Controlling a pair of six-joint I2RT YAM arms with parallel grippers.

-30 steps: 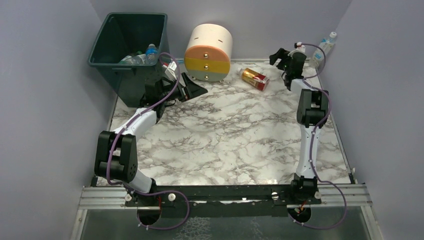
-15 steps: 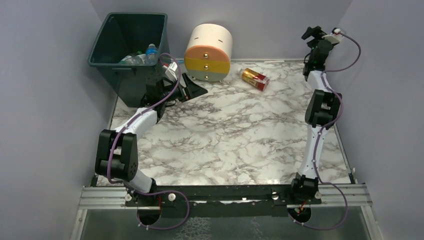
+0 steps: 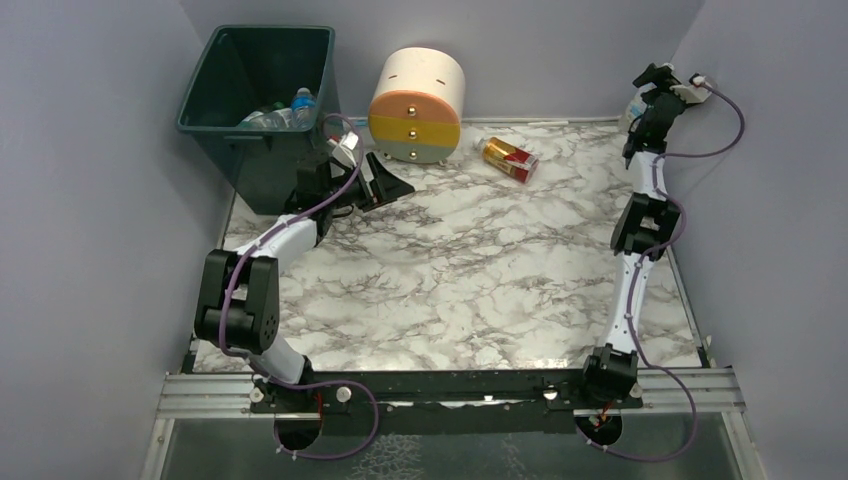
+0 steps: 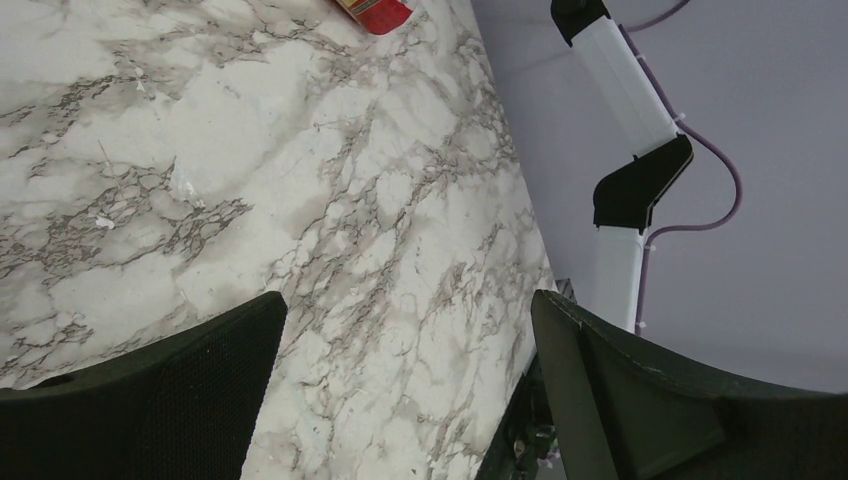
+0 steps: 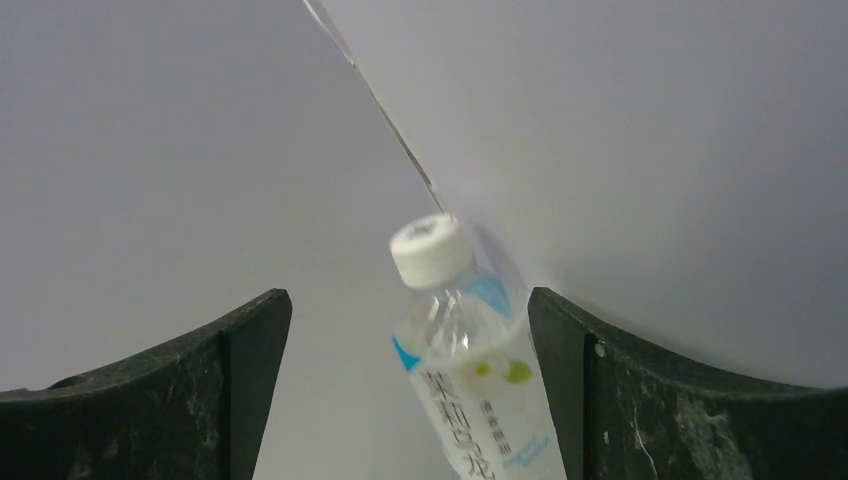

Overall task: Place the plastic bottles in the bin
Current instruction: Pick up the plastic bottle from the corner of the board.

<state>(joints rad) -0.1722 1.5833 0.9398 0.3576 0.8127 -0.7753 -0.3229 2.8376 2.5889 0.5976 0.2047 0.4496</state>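
Observation:
The dark green bin (image 3: 215, 105) stands at the far left and holds several clear bottles (image 3: 285, 112). My left gripper (image 3: 392, 183) is open and empty beside the bin's front right corner; the left wrist view (image 4: 408, 305) shows only marble between its fingers. A clear bottle (image 5: 470, 350) with a white cap and a blue and white label leans in the far right corner, barely visible from above (image 3: 634, 102). My right gripper (image 3: 652, 85) is open, with this bottle between its fingers (image 5: 560, 380), close to the right one, not gripped. A red and gold drink container (image 3: 510, 157) lies on the table.
The round cream, yellow and grey drawer unit (image 3: 417, 105) stands at the back, between the bin and the red and gold container. Grey walls close in the table (image 3: 450, 270) on three sides. The right arm (image 4: 625, 100) shows in the left wrist view.
My right arm has swung from near the red and gold container to the far right corner and now faces the leaning bottle. The left arm has hardly moved.

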